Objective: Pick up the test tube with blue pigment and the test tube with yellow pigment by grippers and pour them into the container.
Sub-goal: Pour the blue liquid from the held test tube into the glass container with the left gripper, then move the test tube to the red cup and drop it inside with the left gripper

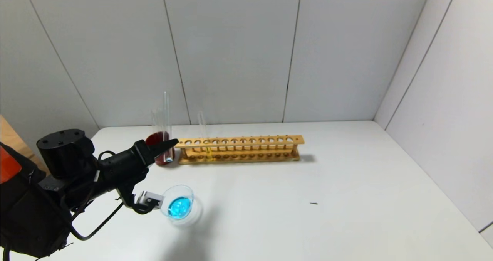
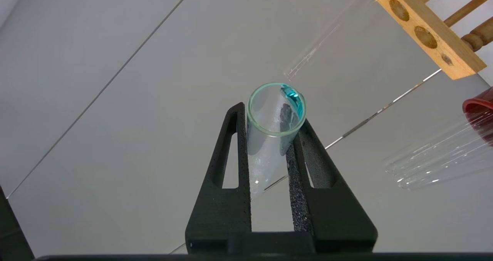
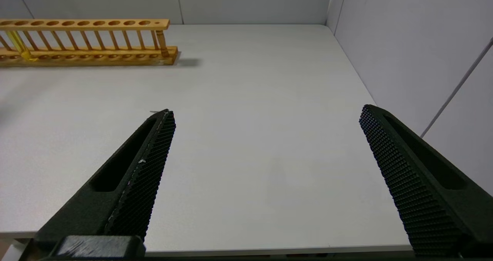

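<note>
Since blue liquid already pools in the container point(image 1: 178, 206) on the desk point(image 1: 308, 199), the blue half looks done. The left claw point(image 2: 274, 137) clamps the apparently drained blue-pigment tube point(image 2: 275, 114) over the container; the yellow-pigment tube point(image 1: 204, 135) waits in the wooden rack point(image 1: 240, 149), right claw point(image 3: 265, 168) spread and empty.

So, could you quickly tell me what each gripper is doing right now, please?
Left gripper: shut on the test tube with blue pigment, held tipped over the container.
Right gripper: open, holding nothing, above the table.
</note>
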Motion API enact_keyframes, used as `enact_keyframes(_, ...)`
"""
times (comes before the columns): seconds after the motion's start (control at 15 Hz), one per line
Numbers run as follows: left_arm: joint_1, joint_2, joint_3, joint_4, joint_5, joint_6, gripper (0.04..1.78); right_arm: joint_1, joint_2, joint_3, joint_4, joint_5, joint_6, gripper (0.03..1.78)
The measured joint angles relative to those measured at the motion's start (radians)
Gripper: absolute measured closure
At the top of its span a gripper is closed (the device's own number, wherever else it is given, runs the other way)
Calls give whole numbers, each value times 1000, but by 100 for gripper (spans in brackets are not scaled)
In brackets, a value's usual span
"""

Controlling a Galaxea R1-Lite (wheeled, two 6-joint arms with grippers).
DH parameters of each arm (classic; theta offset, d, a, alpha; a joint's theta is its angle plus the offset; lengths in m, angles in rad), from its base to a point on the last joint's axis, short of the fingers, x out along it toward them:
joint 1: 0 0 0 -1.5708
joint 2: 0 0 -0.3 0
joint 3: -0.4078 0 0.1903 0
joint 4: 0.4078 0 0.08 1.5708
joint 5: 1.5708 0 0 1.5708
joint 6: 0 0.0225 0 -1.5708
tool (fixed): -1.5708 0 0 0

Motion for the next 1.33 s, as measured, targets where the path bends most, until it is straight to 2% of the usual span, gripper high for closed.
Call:
enact_keyframes(0.27,-1,-23,0,3,49,-45,149,0,0,0,0,0,0,6)
enact_keyframes(0.33,-9,-39,-8,5,91,-96,149,0,0,0,0,0,0,6)
enact_keyframes(0.6,-56,-137,-36,25,378,-403,149,0,0,0,0,0,0,6)
enact_keyframes(0.87,-82,-211,-109,107,703,-827,149,0,0,0,0,0,0,6)
enact_keyframes(1.07,-94,-232,-203,217,918,-1222,149,0,0,0,0,0,0,6)
enact_keyframes(1.2,-98,-240,-265,303,998,-1490,149,0,0,0,0,0,-1,6)
enact_keyframes(1.33,-98,-243,-309,376,1013,-1739,149,0,0,0,0,0,0,6)
